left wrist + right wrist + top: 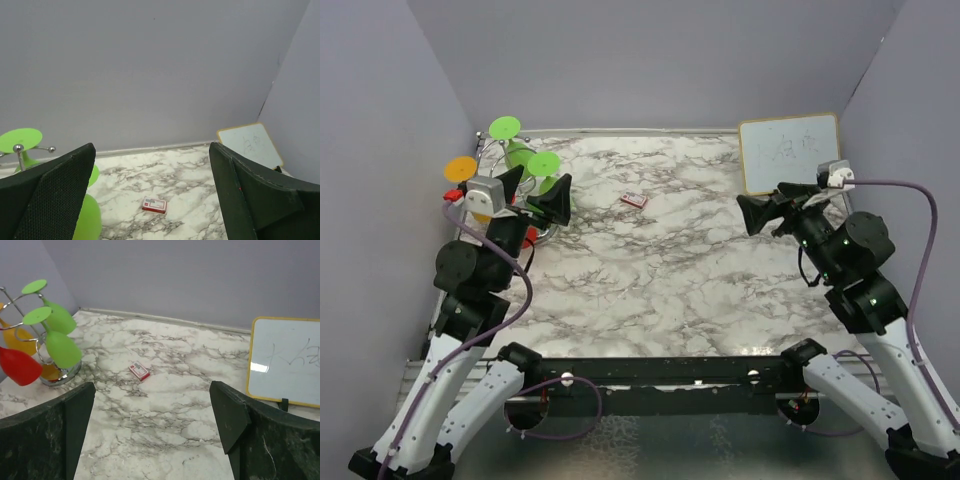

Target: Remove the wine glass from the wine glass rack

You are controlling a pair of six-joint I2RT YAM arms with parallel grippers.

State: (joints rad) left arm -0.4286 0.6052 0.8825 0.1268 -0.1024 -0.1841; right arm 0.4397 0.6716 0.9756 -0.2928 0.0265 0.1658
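The left gripper [151, 155] hung spread and empty, just beside the wine glass rack [65, 374] in the bench's far-left corner. The right gripper [152, 390], also spread, sat well apart near the right edge. The nearest green wine glass [62, 347] hung bowl-down, stem slanting upward, seemingly just left of the left claw, so that arm looked better placed

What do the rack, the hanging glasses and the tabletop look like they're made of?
The rack: thin silver metal wire, polished; its base glints. The green glasses, red glass and orange glass: opaque, evenly coloured, dull sheen, so probably plastic, not real glass. The tabletop: white with grey veins like marble; stone or a printed sheet, the look leaves it open.
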